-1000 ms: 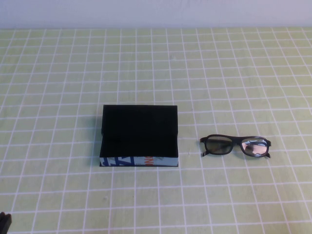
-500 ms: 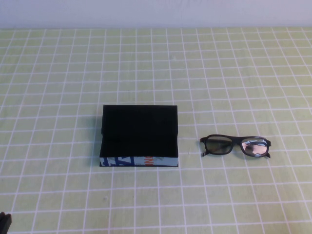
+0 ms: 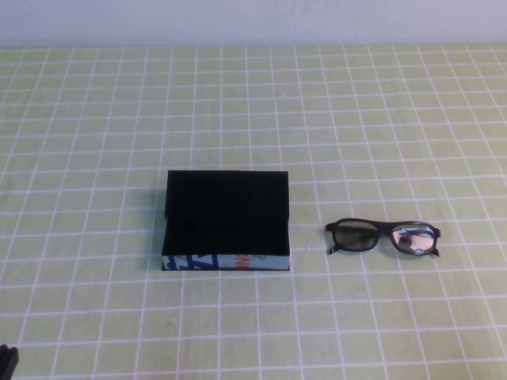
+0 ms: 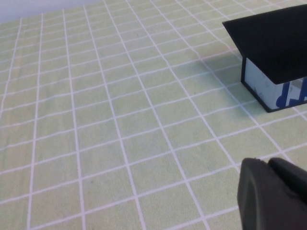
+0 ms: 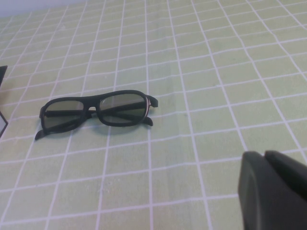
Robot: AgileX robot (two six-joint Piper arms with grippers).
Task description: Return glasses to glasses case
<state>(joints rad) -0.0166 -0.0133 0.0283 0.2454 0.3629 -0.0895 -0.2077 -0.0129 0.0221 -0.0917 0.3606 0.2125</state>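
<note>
The glasses case (image 3: 227,222) is a black box with a blue, white and orange printed front, lying left of the table's middle. In the left wrist view its flap lid (image 4: 271,40) stands raised over the box. The thin black glasses (image 3: 382,237) lie folded on the cloth to the right of the case, and they also show in the right wrist view (image 5: 96,112). My left gripper (image 4: 268,162) is shut and empty, low at the near left, well short of the case. My right gripper (image 5: 265,154) is shut and empty, short of the glasses.
A green cloth with a white grid (image 3: 253,103) covers the whole table. A white wall (image 3: 253,20) runs along the far edge. Only a dark tip of the left gripper (image 3: 5,360) shows in the high view, at the near left corner.
The dark tip of the left gripper at the near left corner has not moved. The case and the glasses have not moved.
</note>
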